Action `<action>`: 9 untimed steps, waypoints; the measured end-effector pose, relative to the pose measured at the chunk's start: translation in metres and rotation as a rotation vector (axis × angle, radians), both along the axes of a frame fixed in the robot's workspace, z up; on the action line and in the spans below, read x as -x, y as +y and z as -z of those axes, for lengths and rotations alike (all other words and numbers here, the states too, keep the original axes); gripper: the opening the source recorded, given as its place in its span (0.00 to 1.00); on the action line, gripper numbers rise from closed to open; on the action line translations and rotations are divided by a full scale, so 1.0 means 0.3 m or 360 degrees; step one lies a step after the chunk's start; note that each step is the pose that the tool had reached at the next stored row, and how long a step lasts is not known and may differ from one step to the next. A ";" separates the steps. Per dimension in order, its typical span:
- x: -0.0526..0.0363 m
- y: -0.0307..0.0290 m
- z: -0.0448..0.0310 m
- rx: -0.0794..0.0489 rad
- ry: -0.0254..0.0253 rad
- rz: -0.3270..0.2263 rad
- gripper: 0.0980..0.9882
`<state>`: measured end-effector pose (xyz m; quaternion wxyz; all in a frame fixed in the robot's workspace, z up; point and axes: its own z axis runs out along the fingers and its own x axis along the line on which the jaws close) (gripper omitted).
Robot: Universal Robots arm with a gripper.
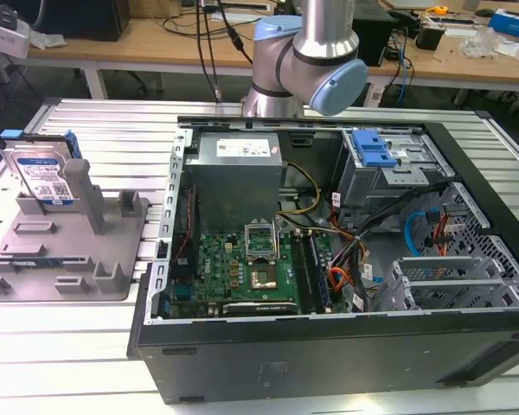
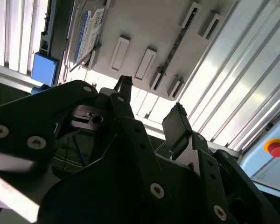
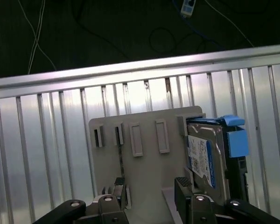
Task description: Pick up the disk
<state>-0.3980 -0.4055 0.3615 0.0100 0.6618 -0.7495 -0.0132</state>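
Note:
The disk [image 1: 45,173] stands on edge in the grey fixture [image 1: 60,251] at the exterior view's left, leaning against an upright post. Its white-and-blue label faces forward and blue rails run along its sides. In the first wrist view the disk [image 3: 203,156] sits at one end of the fixture [image 3: 144,168]. My gripper [image 3: 149,186] hovers well above the fixture, open, with nothing between its fingers. In the second wrist view the gripper [image 2: 151,100] shows the same gap, and the disk [image 2: 88,32] lies off to the left of its fingers [image 2: 124,83].
An open computer case [image 1: 329,259] takes up the middle and right of the ribbed metal table [image 1: 112,130], with a blue-handled drive cage [image 1: 372,151] inside. The arm [image 1: 307,60] rises behind the case. A red button [image 2: 276,148] sits off the table's side.

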 end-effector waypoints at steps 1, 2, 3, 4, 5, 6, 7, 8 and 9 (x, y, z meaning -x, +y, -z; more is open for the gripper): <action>0.000 0.001 0.000 0.0000 0.00000 0.0000 0.50; 0.001 0.008 0.000 0.0001 0.00001 -0.0001 0.50; 0.005 0.028 0.000 0.0006 0.00000 -0.0003 0.50; 0.007 0.044 0.000 0.0011 -0.00001 -0.0005 0.50; 0.009 0.056 0.000 0.0015 0.00001 -0.0005 0.50; 0.012 0.073 0.000 0.0020 0.00002 -0.0006 0.50; 0.014 0.088 0.000 0.0025 -0.00001 -0.0007 0.50; 0.018 0.110 0.000 0.0033 0.00001 -0.0009 0.50; 0.020 0.126 0.000 0.0039 0.00001 -0.0010 0.50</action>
